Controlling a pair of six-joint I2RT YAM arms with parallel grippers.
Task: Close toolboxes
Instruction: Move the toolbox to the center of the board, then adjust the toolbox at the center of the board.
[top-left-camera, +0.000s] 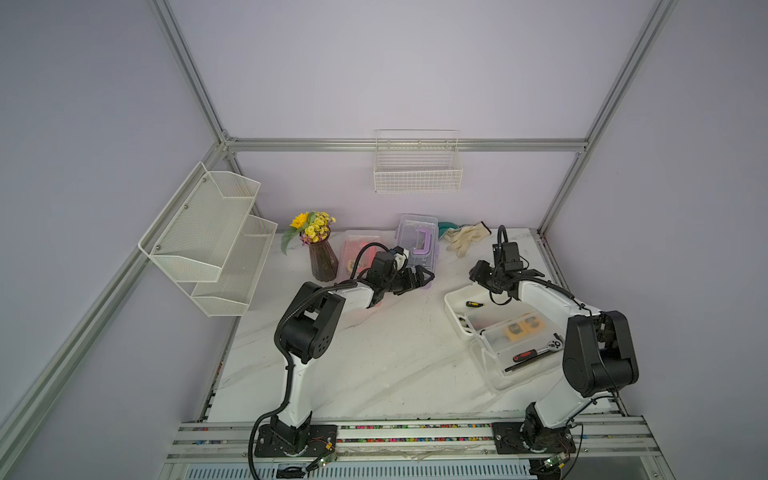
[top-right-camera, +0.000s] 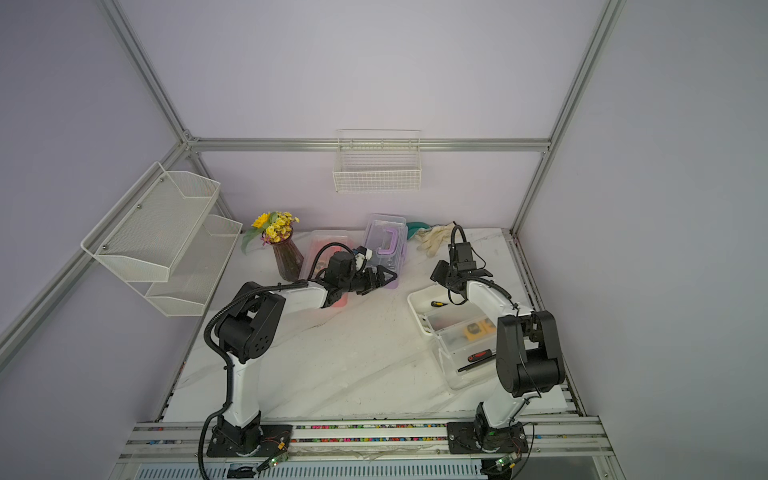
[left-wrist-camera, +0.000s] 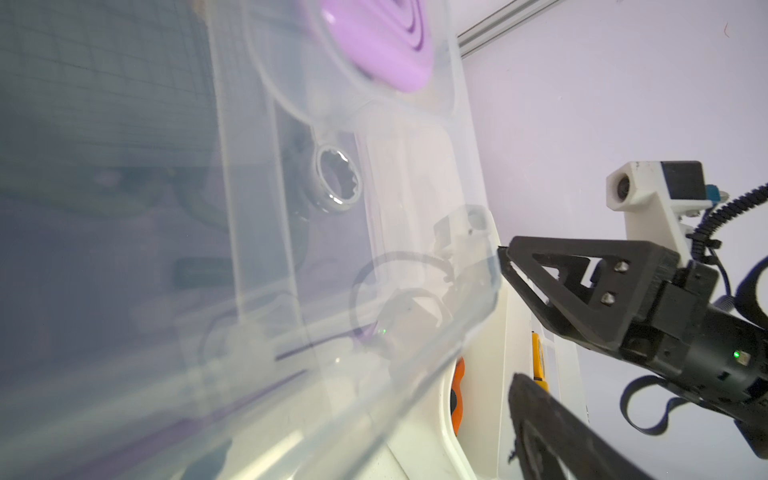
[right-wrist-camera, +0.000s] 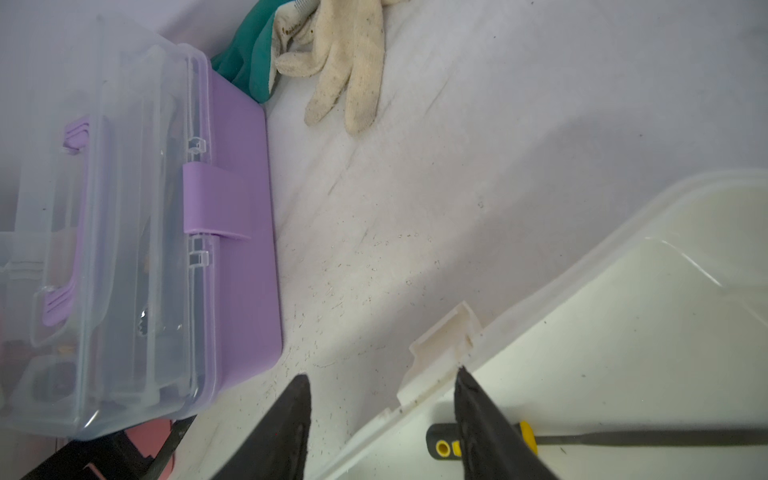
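Lab test cell: aluminium frame (top-left-camera: 311, 144), plain walls (top-left-camera: 374, 62).

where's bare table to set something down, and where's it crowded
Biggest free patch: the middle and front of the marble tabletop, bordered by the left arm, the purple toolbox behind and the open white toolbox on the right. Crowded: the back edge, where flower vase, pink toolbox, purple toolbox and gloves sit in a row.

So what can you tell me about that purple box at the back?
The purple toolbox looks like small plastic: purple base, clear lid lying down on it, purple handle folded flat on top, purple latch on one long side. It stands level near the back wall; a wrench shows through the lid. The open left gripper sits at its near end; contact is unclear.
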